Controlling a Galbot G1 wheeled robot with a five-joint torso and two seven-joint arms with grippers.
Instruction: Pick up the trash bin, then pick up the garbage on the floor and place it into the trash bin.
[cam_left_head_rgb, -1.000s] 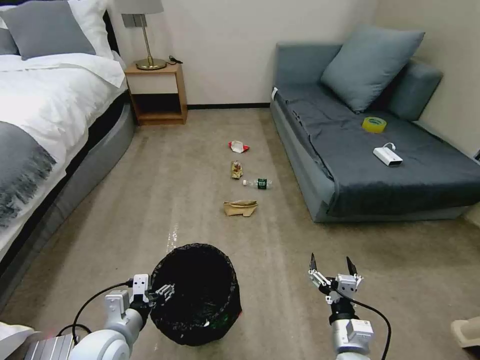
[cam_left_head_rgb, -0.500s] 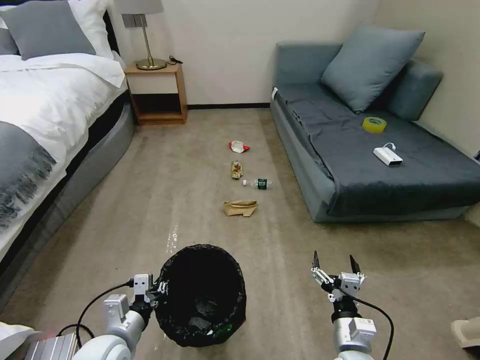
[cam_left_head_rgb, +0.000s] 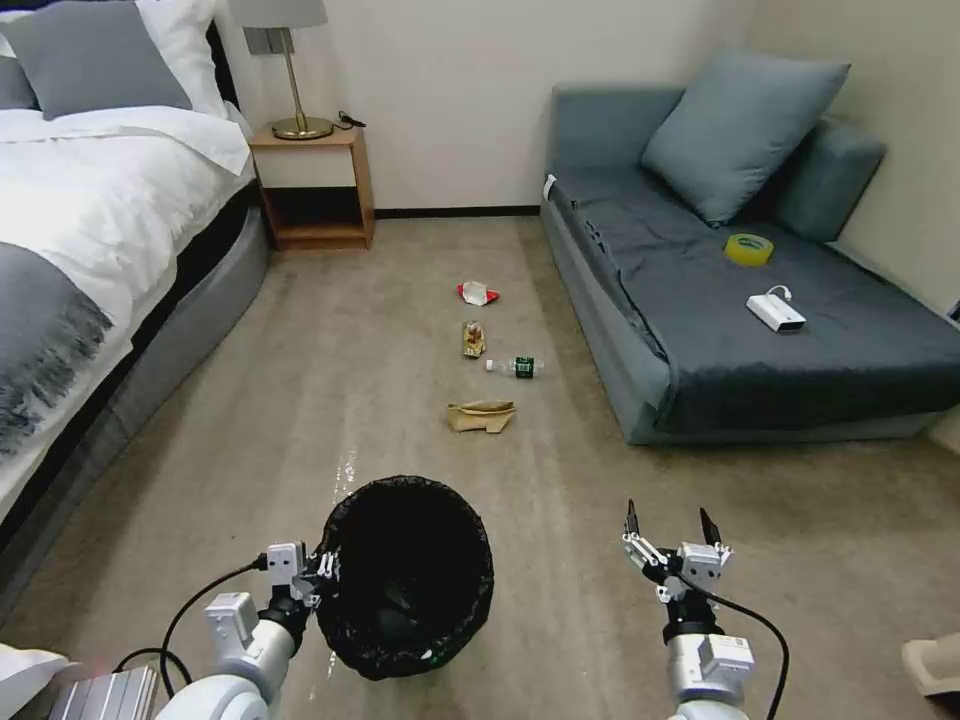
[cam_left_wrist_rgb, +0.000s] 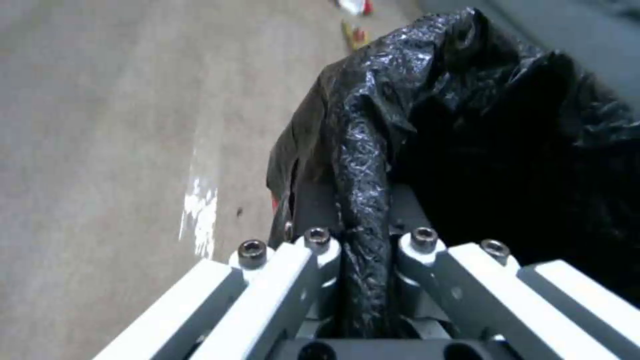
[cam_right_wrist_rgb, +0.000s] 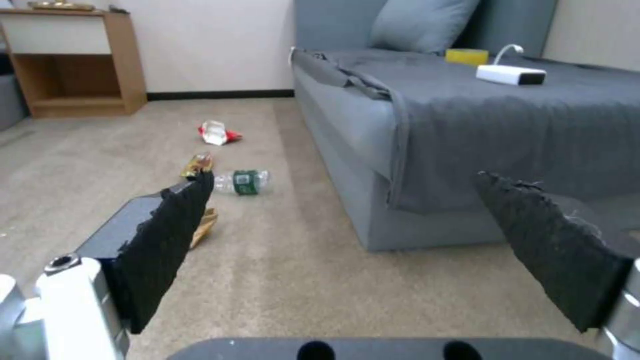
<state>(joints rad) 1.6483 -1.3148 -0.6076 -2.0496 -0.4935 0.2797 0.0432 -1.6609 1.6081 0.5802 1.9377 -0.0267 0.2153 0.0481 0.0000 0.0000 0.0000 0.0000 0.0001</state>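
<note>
From my end, the left gripper is pinching the rim of the round black-bagged trash bin, low in front. Right gripper hangs spread wide over the carpet, with the brown paper bag ahead.

Beige carpet, white-sheeted bed, grey sofa, wooden nightstand.

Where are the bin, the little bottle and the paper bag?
bin (cam_left_head_rgb: 408, 640): head view, near outer wall of its black liner.
bottle (cam_left_head_rgb: 522, 367): head view, its green label.
paper bag (cam_left_head_rgb: 481, 415): head view, middle of the crumpled brown paper.
</note>
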